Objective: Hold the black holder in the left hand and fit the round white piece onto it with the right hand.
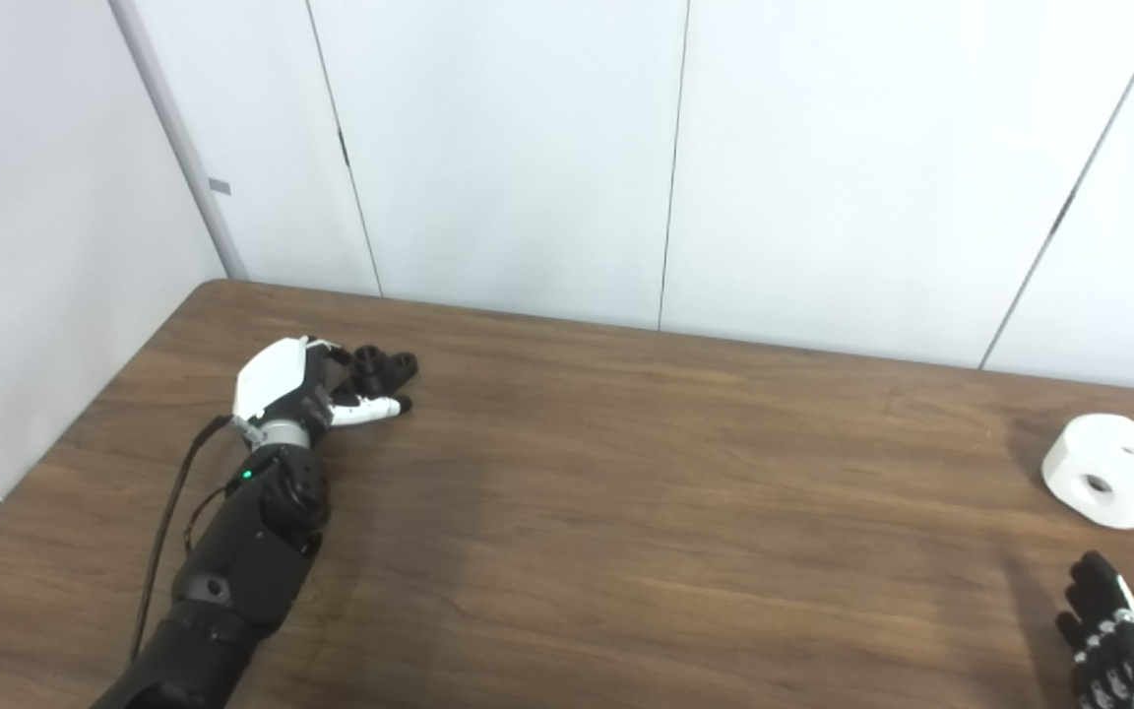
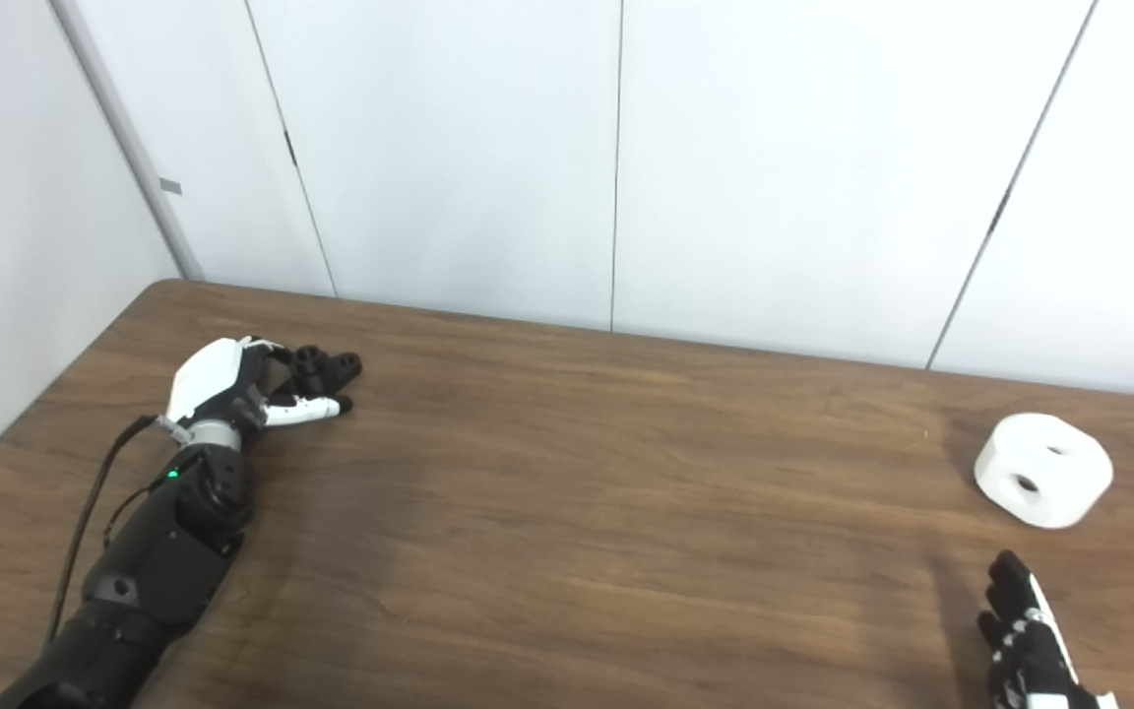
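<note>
Left eye view is showing the left hand (image 1: 296,389) lying at the far left of the brown tabletop (image 1: 626,512), its fingers (image 1: 370,409) curling around the black holder (image 1: 385,367), though whether they are actually clamping it cannot be told. Well apart, at the far right, the round white piece (image 1: 1113,470) is sitting free on the wood, with the right hand (image 1: 1113,635) hovering just nearside of it, fingers spread and gripping nothing. White wall panels (image 1: 528,148) are standing behind, and bare wood is lying between the two hands.
</note>
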